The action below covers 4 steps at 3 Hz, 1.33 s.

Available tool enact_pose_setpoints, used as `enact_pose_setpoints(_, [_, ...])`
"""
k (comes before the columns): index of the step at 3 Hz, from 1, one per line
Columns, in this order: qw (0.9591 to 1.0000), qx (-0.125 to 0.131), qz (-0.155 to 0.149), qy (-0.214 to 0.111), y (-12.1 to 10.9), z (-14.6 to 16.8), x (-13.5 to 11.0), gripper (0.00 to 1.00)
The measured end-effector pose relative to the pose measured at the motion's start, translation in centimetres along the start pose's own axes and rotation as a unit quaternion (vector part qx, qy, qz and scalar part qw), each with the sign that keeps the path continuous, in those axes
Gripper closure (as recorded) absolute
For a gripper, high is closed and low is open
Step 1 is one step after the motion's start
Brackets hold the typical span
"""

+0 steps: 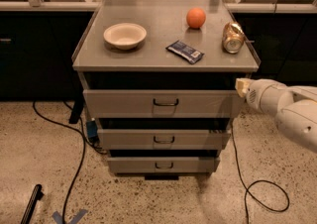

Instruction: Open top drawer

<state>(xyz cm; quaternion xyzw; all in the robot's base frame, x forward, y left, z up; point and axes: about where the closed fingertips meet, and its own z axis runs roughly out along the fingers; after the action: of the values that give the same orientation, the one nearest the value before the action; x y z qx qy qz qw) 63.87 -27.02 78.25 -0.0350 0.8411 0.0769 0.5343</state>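
The top drawer [124, 103] is the widest grey front of three in the metal cabinet, with a small dark wire handle [166, 102] at its centre. It stands slightly forward of the cabinet body. My gripper [241, 88] comes in from the right on a white arm [292, 109]. Its tip is at the drawer's right end, just under the cabinet top's right front corner, well to the right of the handle.
On the cabinet top [148, 52] lie a white bowl [125, 35], an orange [196, 18], a blue packet [184, 51] and a tipped gold can [232, 37]. Two shorter drawers [163, 139] sit below. Black cables [74, 168] trail on the speckled floor.
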Motion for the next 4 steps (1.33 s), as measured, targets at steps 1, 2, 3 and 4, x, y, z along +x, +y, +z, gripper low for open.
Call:
enact_pose_setpoints(1, [1.0000,0.008,0.005,0.001,-1.0,0.2,0.1,1.00])
enact_pose_setpoints(2, [0.9998,-0.005,0.020,0.009,0.0,2.0,1.3,1.00])
enact_pose_setpoints(3, [0.9987,-0.023,0.038,0.025,2.0,4.2,3.3,1.00])
enact_pose_setpoints(4, [0.9974,-0.042,0.041,0.042,4.2,6.1,5.1,1.00])
